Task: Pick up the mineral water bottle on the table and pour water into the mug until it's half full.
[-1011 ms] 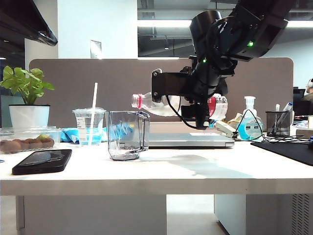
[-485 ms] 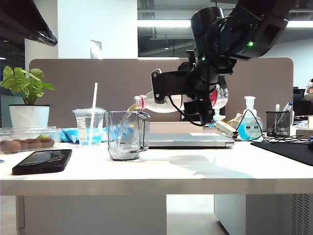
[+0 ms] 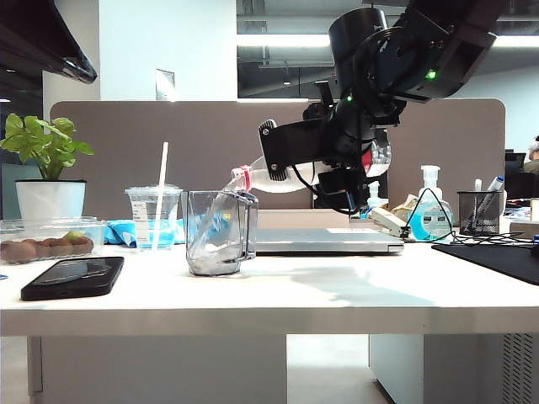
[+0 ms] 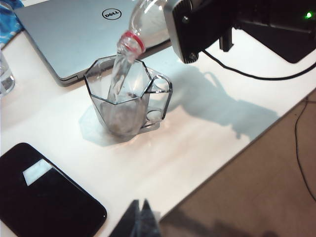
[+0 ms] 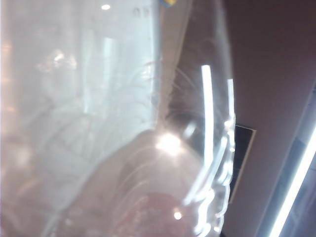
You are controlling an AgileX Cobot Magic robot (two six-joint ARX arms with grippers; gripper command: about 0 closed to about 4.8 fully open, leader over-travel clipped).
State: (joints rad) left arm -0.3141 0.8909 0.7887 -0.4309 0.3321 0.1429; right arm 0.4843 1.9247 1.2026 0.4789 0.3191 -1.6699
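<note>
With my right end effector (image 3: 345, 172) clamped on the mineral water bottle (image 3: 278, 174), I am pouring into the mug (image 3: 217, 244) on the tabletop (image 3: 337, 295), my left end effector (image 4: 139, 220) hanging closed nearby; next, I should level off at half full.

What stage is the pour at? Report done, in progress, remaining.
Done: the right gripper has the mineral water bottle lifted off the table, uncapped and tipped mouth-down over the mug.
In progress: water streams into the mug; only a shallow pool shows at its bottom.
Remaining: fill to half, then tip the bottle back upright.
The left gripper hangs above the table's front edge, holding nothing.
</note>
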